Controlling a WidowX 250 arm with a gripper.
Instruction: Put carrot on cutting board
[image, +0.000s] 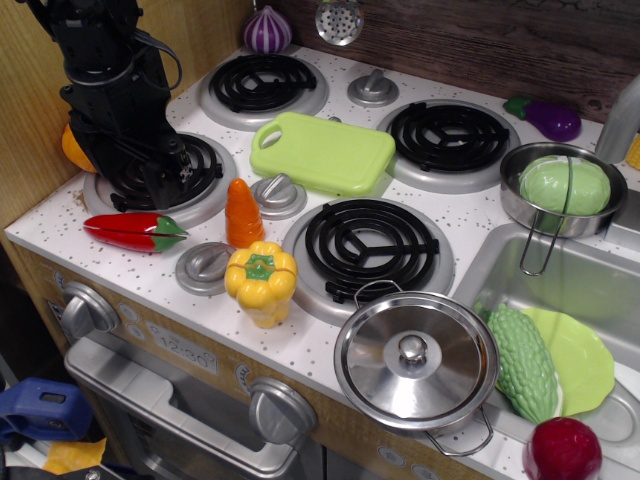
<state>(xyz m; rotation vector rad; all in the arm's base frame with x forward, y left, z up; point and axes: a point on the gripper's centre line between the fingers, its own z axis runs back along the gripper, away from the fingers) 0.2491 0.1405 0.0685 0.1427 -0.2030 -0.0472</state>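
Your arm's fingers (165, 180) hang low over the front-left burner (160, 172), dark against the coil, so I cannot tell if they're wide or narrow; nothing seems held. The carrot (243, 213) stands upright on the counter (130, 275), just right of them, between the red chili (135, 231) and yellow pepper (261, 282). The cutting board (323, 152) lies flat behind it, bare, ready to receive it.

Four burners (372, 245), five knobs (278, 193), one carrot (243, 212).
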